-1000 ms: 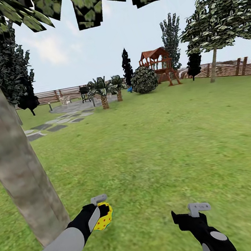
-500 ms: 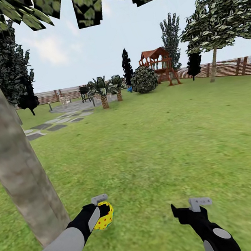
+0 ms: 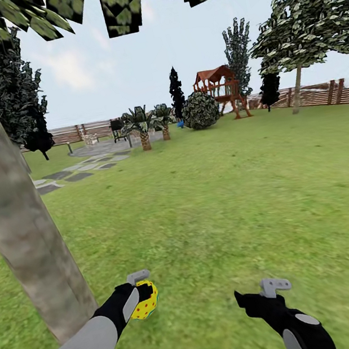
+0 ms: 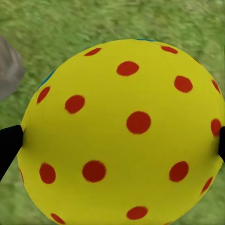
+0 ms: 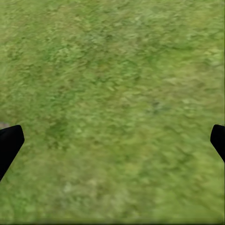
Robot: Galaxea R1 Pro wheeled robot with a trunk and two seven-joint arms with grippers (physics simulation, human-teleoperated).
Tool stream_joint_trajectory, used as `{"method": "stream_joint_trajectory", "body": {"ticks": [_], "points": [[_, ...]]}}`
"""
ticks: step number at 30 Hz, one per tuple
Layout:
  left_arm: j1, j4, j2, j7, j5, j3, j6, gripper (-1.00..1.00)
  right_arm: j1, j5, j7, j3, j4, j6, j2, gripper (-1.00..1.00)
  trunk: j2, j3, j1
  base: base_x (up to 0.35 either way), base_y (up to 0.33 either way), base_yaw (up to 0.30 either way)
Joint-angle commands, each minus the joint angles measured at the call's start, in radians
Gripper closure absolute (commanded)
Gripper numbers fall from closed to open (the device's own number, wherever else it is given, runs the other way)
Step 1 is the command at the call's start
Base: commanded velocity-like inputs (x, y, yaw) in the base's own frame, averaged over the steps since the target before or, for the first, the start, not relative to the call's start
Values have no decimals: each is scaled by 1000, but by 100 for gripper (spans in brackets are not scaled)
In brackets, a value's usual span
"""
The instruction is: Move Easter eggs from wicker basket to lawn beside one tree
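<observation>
Tree trunk [image 3: 20, 224] rising at the left edge of the lawn [image 3: 230, 199], grey-brown and mottled, with blocky green leaves overhead; just to its right, the left gripper [image 3: 142, 292] clamped on a yellow Easter egg [image 3: 144, 301] dotted with red, held a little above the grass and close to the trunk's foot; in the left wrist view the egg [image 4: 124, 133] sits squarely between the two black fingertips [image 4: 9, 143], touching both, its blunt end toward the camera and green turf beneath it; a grey patch at that picture's edge may be the trunk, though that is not certain. Judged from this, the tree lies to the left of the held egg and very near, so the release needs little more than a short drop onto the grass; the left arm is plainly the nearer one to the trunk. Further right, the right gripper [image 3: 264, 296] hangs over bare lawn with nothing in it; its wrist view shows the fingertips [image 5: 10, 143] spread wide, grass alone between them. Beyond, toward the far edge of the lawn, stone paving slabs [image 3: 69, 176], short palms [image 3: 143, 124], a round shrub [image 3: 200, 111], a wooden playset [image 3: 219, 89] and a slatted fence [image 3: 321, 96].
</observation>
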Motion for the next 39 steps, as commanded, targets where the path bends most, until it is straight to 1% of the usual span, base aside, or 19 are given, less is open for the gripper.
{"method": "stream_joint_trajectory", "body": {"ticks": [1,22,39], "points": [[0,-2,0,4,10,2,5,100,-1,-12,-9,1,-1,5,-1,-100,-8,-4,4,0,0,0],[0,-1,0,3,10,1,5,100,0,-14,-12,1,-1,15,-3,-100,-155,-70,84,0,0,0],[0,1,-2,0,8,1,23,100,1,-14,-12,1,-1,15,-3,-100,-274,-123,150,0,0,0]]}}
